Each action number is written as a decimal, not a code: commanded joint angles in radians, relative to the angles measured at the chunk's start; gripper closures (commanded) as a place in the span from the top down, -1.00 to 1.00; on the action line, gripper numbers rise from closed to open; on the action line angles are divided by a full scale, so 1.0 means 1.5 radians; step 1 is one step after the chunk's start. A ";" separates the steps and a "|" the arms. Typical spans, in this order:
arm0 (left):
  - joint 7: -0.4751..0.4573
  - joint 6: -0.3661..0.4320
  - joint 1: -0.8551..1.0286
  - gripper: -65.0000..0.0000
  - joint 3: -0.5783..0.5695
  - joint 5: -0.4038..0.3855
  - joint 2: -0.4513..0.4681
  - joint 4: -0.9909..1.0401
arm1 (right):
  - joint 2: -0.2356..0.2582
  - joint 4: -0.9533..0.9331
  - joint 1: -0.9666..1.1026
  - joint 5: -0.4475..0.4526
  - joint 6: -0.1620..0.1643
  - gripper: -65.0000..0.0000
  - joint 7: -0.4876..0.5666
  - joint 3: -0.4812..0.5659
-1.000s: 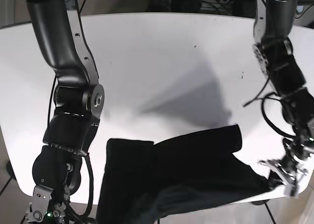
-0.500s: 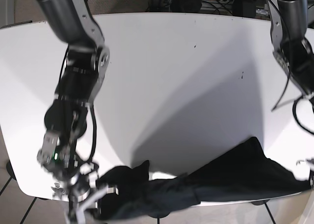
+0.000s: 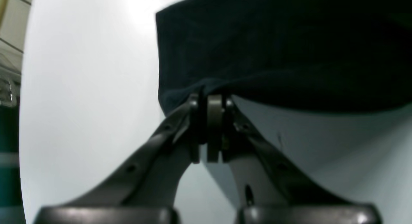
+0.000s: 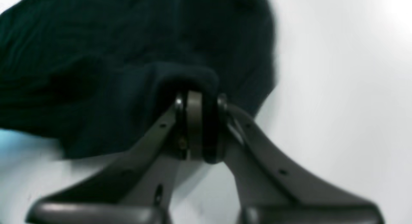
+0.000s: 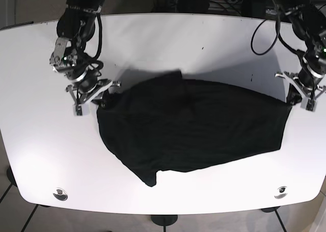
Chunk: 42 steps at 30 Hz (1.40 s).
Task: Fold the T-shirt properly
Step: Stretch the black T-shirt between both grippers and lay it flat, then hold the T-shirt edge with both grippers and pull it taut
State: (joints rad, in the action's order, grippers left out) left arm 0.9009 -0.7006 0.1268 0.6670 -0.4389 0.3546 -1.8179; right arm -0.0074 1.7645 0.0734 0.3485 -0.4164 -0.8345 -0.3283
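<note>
T-shirt (image 5: 193, 125) front and centre: black, spread wide over the middle of the white table (image 5: 168, 44) in the base view, stretching from the left-centre of the frame to the right edge. It is held up by its far edge and slopes down toward the table, with ripples and a raised fold near its upper left corner, and a pointed flap hanging toward the lower centre. Its lower edge runs slanted, up toward the right.

Over at the left of the base view, the right gripper (image 5: 97, 97) has its 2 fingers pressed together on the shirt's upper left corner. The right wrist view confirms it: a bunched hem of dark cloth (image 4: 128, 56) wraps over the clamped fingertips (image 4: 193, 121).

At the right edge of the base view, the left gripper (image 5: 300, 97) pinches the shirt's far right corner. In the left wrist view the fingertips (image 3: 214, 121) are closed tight on a thin edge of fabric (image 3: 273, 50), with the cloth fanning away toward the upper right of that frame, lifted slightly off the table.
</note>
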 commanded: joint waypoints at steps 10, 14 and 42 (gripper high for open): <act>-0.013 0.002 0.157 -1.00 0.083 -0.007 -0.037 -0.032 | 0.008 0.027 0.114 0.010 -0.072 -0.85 0.013 -0.039; -0.013 0.002 0.168 -1.00 0.083 -0.007 -0.037 -0.032 | 0.008 0.061 0.148 0.010 -0.125 -0.13 0.013 -0.038; -0.013 0.002 0.163 -1.00 0.076 -0.007 -0.037 -0.033 | -0.072 0.152 0.227 0.194 -0.168 0.61 -0.180 -0.095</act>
State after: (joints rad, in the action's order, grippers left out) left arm 0.8978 -0.6979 0.3733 0.7761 -0.4355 0.2806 -1.8477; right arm -0.1150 1.9766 0.4175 0.6071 -0.6674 -1.1233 -0.4580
